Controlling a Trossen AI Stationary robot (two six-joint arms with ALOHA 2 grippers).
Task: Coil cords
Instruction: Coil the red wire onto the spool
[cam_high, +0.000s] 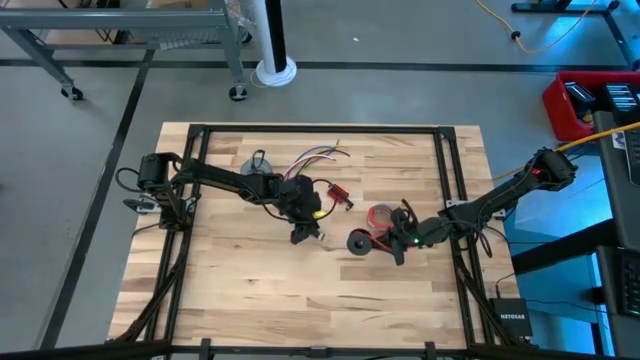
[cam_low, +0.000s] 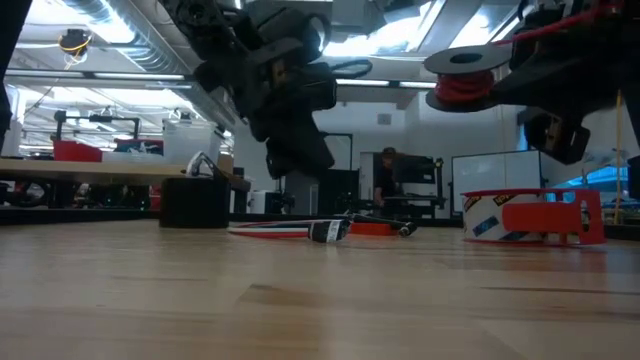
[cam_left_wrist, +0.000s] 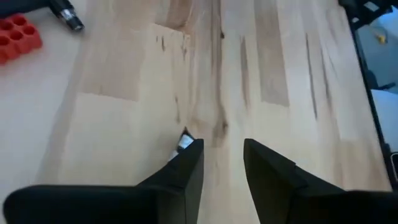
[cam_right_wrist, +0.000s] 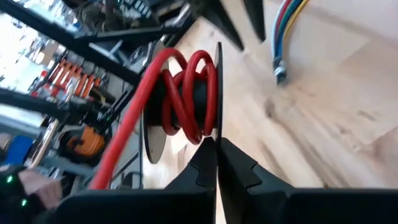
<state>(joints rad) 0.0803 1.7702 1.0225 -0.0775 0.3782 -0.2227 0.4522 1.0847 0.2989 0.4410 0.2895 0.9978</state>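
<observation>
The cord bundle (cam_high: 318, 158) lies near the counter's far edge, about midway along it. Its loose wire ends fan toward that edge, and its long axis runs back from them toward the counter's middle, where the left gripper (cam_high: 305, 232) hangs. That gripper sits just off the bundle's near end, so it is much the nearer arm for any pull or wind on the bundle. Its jaws are parted with bare wood showing between the fingers (cam_left_wrist: 186, 168) and nothing gripped; a small pale scrap shows beside one fingertip, but what it is cannot be told.

The right gripper (cam_high: 400, 248) is toward the counter's right edge, lifted above the wood, its jaws clenched on the rim of a black spool (cam_right_wrist: 186, 99) wound with red cord (cam_right_wrist: 186, 87). The spool hangs between the two grippers, higher than the left one. A red tape roll (cam_low: 535, 215) rests on the counter near the right gripper. A small grey coil (cam_high: 257, 163) sits by the far edge, left of the bundle, well clear of both jaws.
</observation>
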